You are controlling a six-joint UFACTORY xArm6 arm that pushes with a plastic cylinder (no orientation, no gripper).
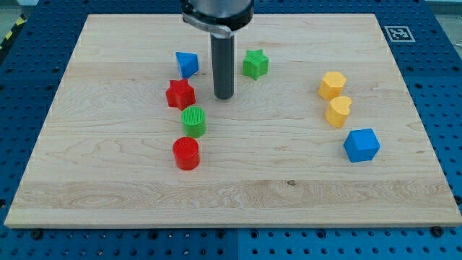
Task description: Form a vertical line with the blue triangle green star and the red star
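Observation:
The blue triangle [187, 63] lies at the upper middle-left of the wooden board [108, 180]. The red star [180, 94] sits just below it, slightly to the left. The green star [255, 63] lies to the right, level with the blue triangle. My tip [224, 97] is the lower end of the dark rod. It stands between the red star and the green star, right of the red star and below-left of the green star, touching neither.
A green cylinder [193, 120] sits below the red star, and a red cylinder [185, 153] below that. At the right are a yellow hexagon [332, 84], a yellow heart [338, 111] and a blue cube.

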